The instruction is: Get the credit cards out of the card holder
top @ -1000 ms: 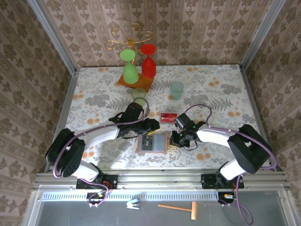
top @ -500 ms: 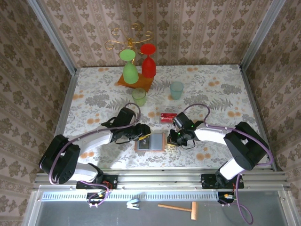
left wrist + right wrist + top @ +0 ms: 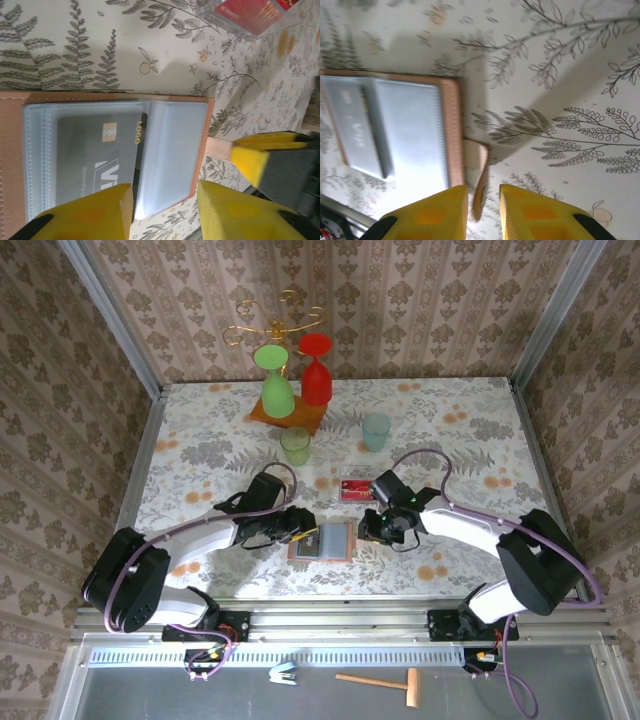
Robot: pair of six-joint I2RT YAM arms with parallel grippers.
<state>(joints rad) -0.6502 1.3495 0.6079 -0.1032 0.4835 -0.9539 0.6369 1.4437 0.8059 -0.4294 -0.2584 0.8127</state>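
Observation:
The card holder [image 3: 322, 540] lies open on the flowered table, tan outside [image 3: 452, 130], grey-blue inside [image 3: 175, 135]. A grey card [image 3: 95, 155] with a chip sits in its left pocket. Red credit cards [image 3: 357, 489] lie on the table beyond it, also at the far right [image 3: 247, 12] in the left wrist view. My left gripper [image 3: 305, 532] stands open over the holder's left half, fingers by the grey card. My right gripper [image 3: 368, 530] is at the holder's right edge, jaws slightly apart [image 3: 483, 192], the tan strap [image 3: 480, 165] hanging loose between them.
A pale green cup [image 3: 295, 445] and a teal cup [image 3: 376, 430] stand behind the cards. A wooden base [image 3: 290, 418] at the back holds a green and a red goblet under a gold rack. Patterned walls close in three sides.
My right gripper's jaws have parted from shut, loosening on the strap. The left arm drew back to the left and toward the near edge. The holder shifted slightly left.

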